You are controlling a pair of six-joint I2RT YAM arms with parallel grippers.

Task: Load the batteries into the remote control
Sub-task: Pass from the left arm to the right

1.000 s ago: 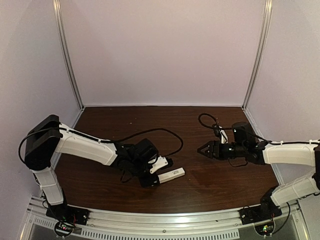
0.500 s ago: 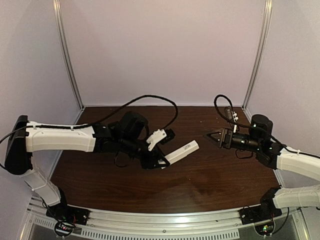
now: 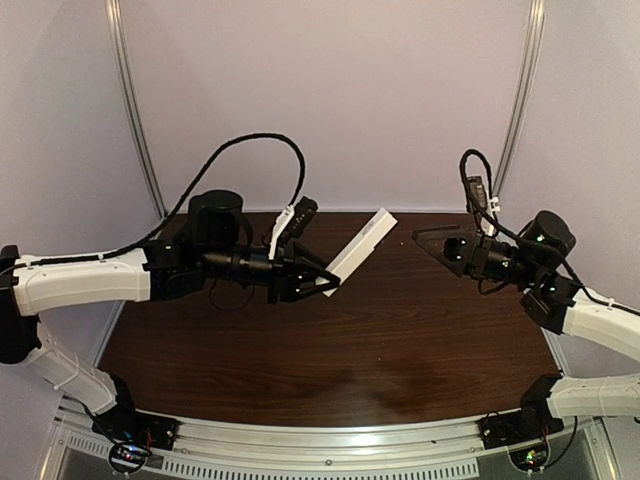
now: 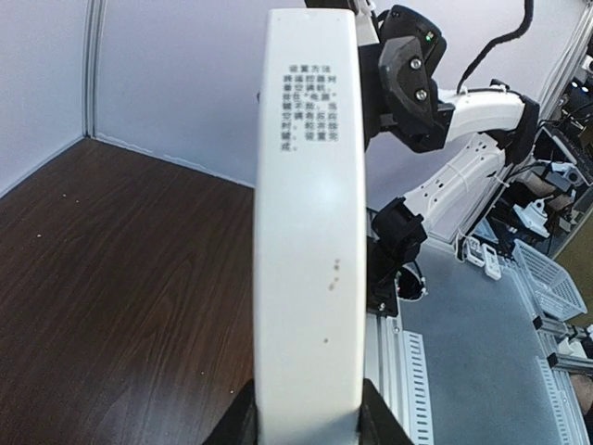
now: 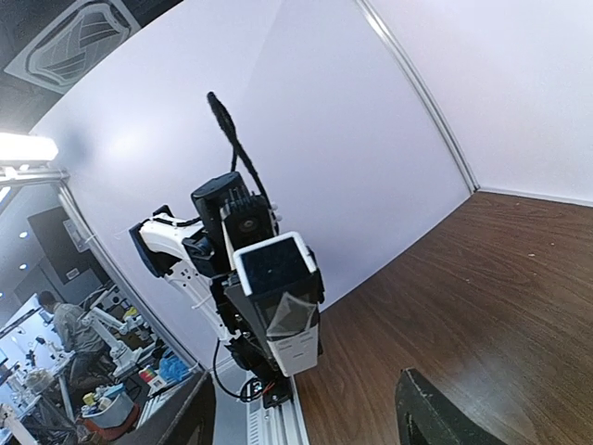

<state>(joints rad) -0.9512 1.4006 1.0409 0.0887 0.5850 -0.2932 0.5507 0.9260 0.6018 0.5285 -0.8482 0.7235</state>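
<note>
The remote control (image 3: 362, 245) is a slim white bar held in the air above the table, tilted up to the right. My left gripper (image 3: 326, 284) is shut on its lower end. In the left wrist view the remote control (image 4: 309, 213) fills the middle, printed text near its far end, and the dark fingers (image 4: 243, 426) clamp its near end. My right gripper (image 3: 419, 238) hovers open just right of the remote's upper tip, pointing at it. In the right wrist view the remote control (image 5: 278, 297) shows end-on with a dark patch, between the spread fingers (image 5: 428, 419). The batteries are out of view.
The dark wood table (image 3: 330, 350) lies below both raised arms. A black cable (image 3: 262, 148) loops over the left arm and another cable (image 3: 474, 176) rises off the right wrist. Aluminium posts (image 3: 136, 120) and pale walls close in the back and sides.
The left arm has lifted the remote control off the table and carried it up and back. The right arm has risen too, its gripper now level with the remote's tip.
</note>
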